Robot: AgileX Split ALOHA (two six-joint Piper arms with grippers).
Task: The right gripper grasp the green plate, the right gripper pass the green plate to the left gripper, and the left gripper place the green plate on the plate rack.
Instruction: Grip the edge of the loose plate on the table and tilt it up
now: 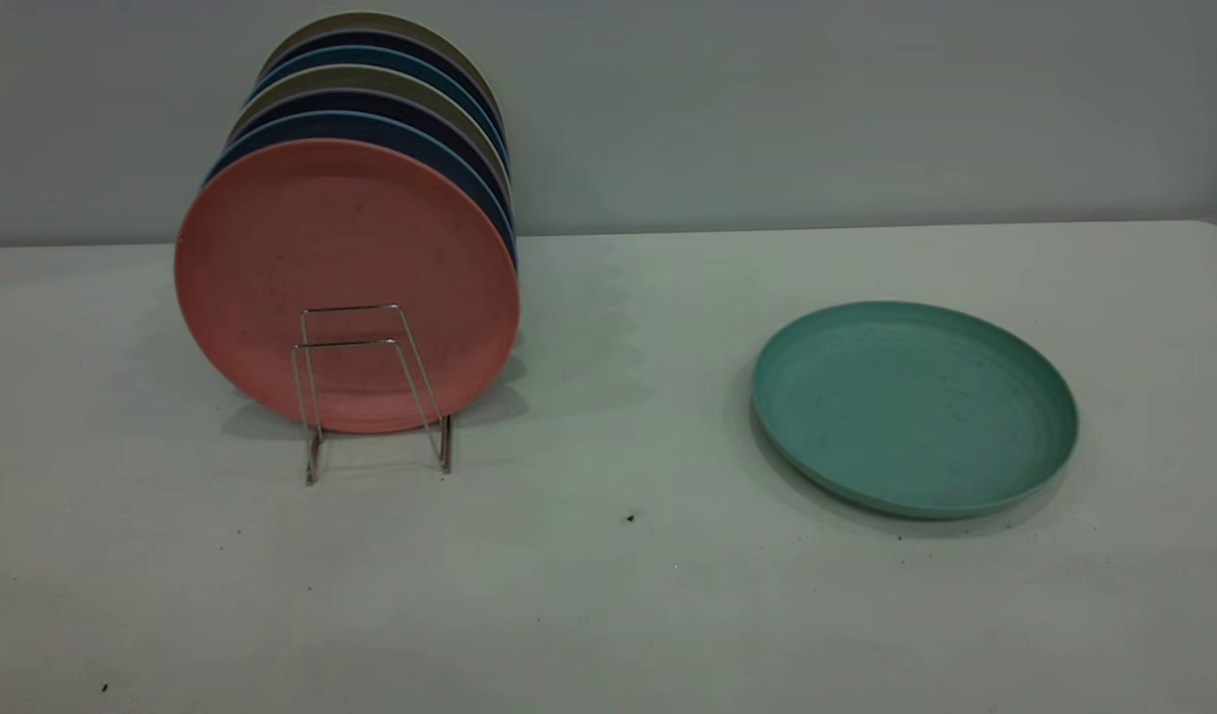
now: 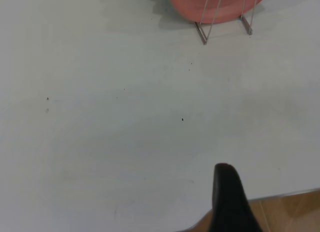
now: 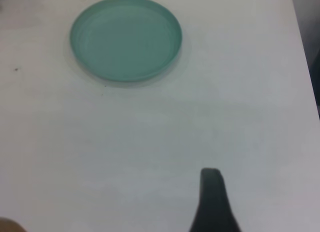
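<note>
The green plate [image 1: 913, 407] lies flat on the white table [image 1: 608, 595] at the right, apart from everything else. It also shows in the right wrist view [image 3: 126, 38], well ahead of my right gripper [image 3: 211, 176], of which only a black tip shows low over bare table. The plate rack [image 1: 370, 392] stands at the left with a salmon-pink plate [image 1: 345, 283] upright in it, and its front loops are empty. My left gripper [image 2: 225, 172] shows only as a black tip above the table's near edge, far from the rack [image 2: 222, 22]. Neither arm is in the exterior view.
Behind the pink plate, several dark blue and olive plates [image 1: 390, 109] stand upright in the rack. A grey wall [image 1: 866, 99] runs behind the table. In the left wrist view a wooden floor [image 2: 290, 212] shows past the table edge.
</note>
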